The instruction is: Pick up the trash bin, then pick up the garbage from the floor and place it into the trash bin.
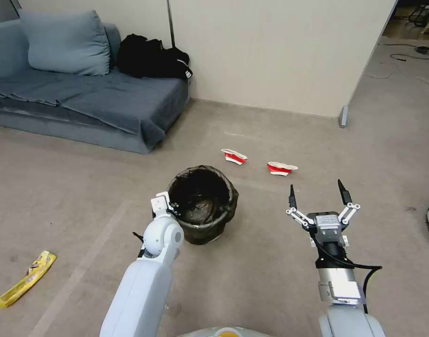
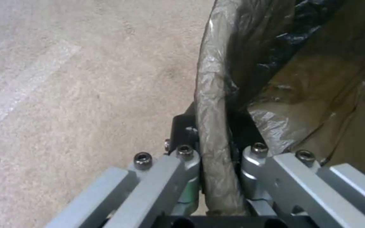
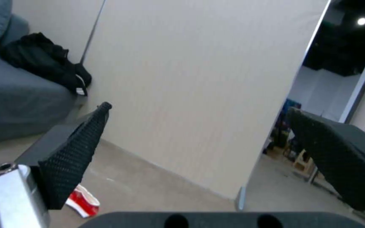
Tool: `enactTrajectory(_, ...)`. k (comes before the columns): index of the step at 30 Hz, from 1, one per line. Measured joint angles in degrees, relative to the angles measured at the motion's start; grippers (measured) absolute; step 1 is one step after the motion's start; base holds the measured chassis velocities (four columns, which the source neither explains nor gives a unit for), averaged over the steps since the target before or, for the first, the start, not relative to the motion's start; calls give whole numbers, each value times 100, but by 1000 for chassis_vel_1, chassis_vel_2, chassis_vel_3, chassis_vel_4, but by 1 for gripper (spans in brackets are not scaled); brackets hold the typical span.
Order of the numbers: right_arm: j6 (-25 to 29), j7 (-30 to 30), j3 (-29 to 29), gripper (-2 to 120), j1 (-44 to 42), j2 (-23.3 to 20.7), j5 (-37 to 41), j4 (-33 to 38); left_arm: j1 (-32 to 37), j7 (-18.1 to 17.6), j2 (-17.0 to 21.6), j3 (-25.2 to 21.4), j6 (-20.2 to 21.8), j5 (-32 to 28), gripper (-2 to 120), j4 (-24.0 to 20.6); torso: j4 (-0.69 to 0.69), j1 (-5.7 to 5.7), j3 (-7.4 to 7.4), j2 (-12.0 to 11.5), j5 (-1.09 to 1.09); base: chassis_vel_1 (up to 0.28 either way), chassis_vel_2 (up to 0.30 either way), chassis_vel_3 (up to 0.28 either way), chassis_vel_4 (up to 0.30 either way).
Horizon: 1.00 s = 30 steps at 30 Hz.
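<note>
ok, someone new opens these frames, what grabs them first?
The bin mid-floor, its bag-wrapped rim pinched by the left gripper. Then the right gripper hanging open beside it, aimed at the partition, with two crushed red cups lying near it. A yellow wrapper lies on the floor far left.

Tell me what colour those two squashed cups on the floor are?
Red with white rims; the crushed cups show best in the head view.

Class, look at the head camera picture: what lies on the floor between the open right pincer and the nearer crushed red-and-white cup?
Nothing: in the head view, bare carpet separates the right pincer from the nearer crushed cup.
</note>
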Motion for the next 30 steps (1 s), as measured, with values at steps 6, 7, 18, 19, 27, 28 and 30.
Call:
enactTrajectory(6,203,-46,69,100,57,0,-62,24,34,-14,-8,1,-7,10,5,-37,1,0,0,0,0,0,0,0,0)
enactTrajectory(7,264,-61,79,100,70,0,-65,31,44,-26,-8,2,-10,10,5,-53,1,0,0,0,1,0,0,0,0)
enactTrajectory(18,334,-118,20,100,62,0,358,29,150,-101,-4,-49,-114,228,1,-547,2,0,1,-1,2,0,0,0,0)
enactTrajectory(19,241,-101,-37,100,44,0,758,26,276,-100,12,-86,-160,415,1,-899,3,0,1,0,3,0,0,0,0)
enactTrajectory(27,165,-90,-83,100,86,0,1203,-25,966,136,53,-116,-269,972,1,-2029,3,0,1,0,1,0,0,0,0)
enactTrajectory(28,165,-93,-85,100,95,0,1211,-38,1092,170,56,-105,-286,1071,1,-2211,2,0,1,0,2,0,0,0,0)
enactTrajectory(30,165,-99,-86,100,95,0,1213,-44,1156,184,56,-98,-295,1116,1,-2303,2,0,1,0,2,0,0,0,0)
